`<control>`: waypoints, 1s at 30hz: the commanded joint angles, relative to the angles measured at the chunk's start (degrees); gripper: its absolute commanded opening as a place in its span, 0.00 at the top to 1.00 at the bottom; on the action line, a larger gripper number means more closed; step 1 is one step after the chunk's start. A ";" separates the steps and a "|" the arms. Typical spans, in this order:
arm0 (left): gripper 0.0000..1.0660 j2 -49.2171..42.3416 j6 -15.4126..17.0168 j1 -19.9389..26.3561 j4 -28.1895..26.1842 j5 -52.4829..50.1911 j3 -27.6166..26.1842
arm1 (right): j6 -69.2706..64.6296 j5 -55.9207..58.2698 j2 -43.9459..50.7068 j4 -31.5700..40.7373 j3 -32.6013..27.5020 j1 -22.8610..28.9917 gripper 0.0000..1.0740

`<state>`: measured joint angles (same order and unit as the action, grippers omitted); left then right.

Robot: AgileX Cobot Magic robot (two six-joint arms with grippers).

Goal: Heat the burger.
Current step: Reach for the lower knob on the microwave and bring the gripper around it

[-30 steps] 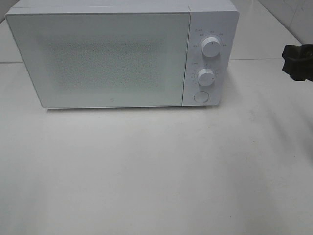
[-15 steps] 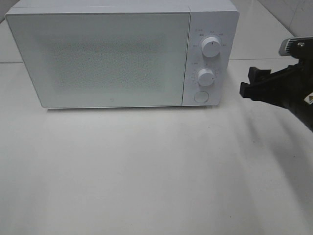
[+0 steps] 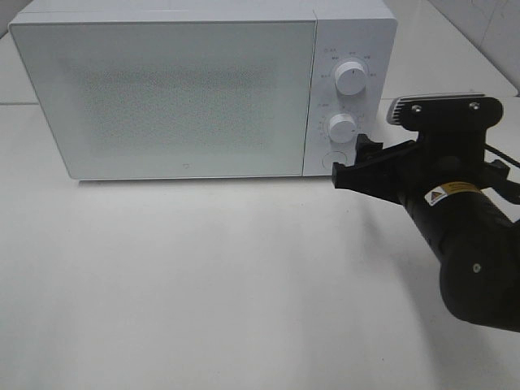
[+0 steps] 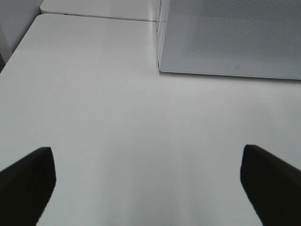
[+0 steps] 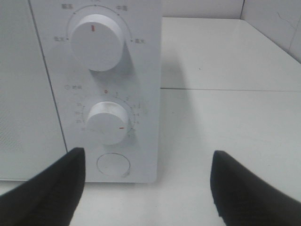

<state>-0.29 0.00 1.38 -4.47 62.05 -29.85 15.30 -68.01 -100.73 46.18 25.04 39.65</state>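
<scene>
1. This is looking like a robotics lab bench set up as a kitchen corner, not a lived-in home kitchen.
2. A white microwave [image 3: 171, 89] is standing, door shut, on a plain white table [image 3: 203, 284], with an upper dial [image 3: 350, 78], a lower dial [image 3: 342, 128] and a round button [image 3: 333, 160] facing forward.
3. A black robot arm [image 3: 463, 236] wearing a yellow warning sticker is reaching in over the table's right side.
4. White wall tiles [image 3: 487, 24] are showing behind the table's far right corner.
5. A seam [image 3: 439, 99] is running across the tabletop, as between two joined work tables.
</scene>
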 commanded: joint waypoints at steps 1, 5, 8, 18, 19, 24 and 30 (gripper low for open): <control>0.06 -1.26 0.00 0.06 -0.29 -0.80 0.11 | 1.49 -1.26 -0.92 2.06 2.01 1.72 0.31; 0.06 -1.26 0.00 0.06 -0.29 -0.80 0.11 | 1.95 -1.15 -3.04 2.06 4.93 3.27 0.31; 0.06 -1.26 0.00 0.06 -0.29 -0.80 0.11 | 1.95 -1.09 -4.07 1.66 6.07 3.38 0.31; 0.06 -1.26 0.00 0.06 -0.29 -0.80 0.11 | 1.83 -1.89 -9.40 1.72 10.54 3.04 0.31; 0.06 -1.26 0.00 0.06 -0.29 -0.80 0.11 | 1.95 -2.18 -10.60 1.72 11.80 3.04 0.31; 0.06 -1.26 0.00 0.06 -0.29 -0.80 0.11 | 2.18 -2.41 -13.46 1.95 14.78 3.04 0.31; 0.06 -1.26 0.00 0.06 -0.29 -0.80 0.11 | 3.38 -2.46 -14.84 3.67 16.73 1.20 0.31</control>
<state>-0.29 0.00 1.38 -4.47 62.05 -29.85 17.30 -69.04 -115.39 48.76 40.91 41.71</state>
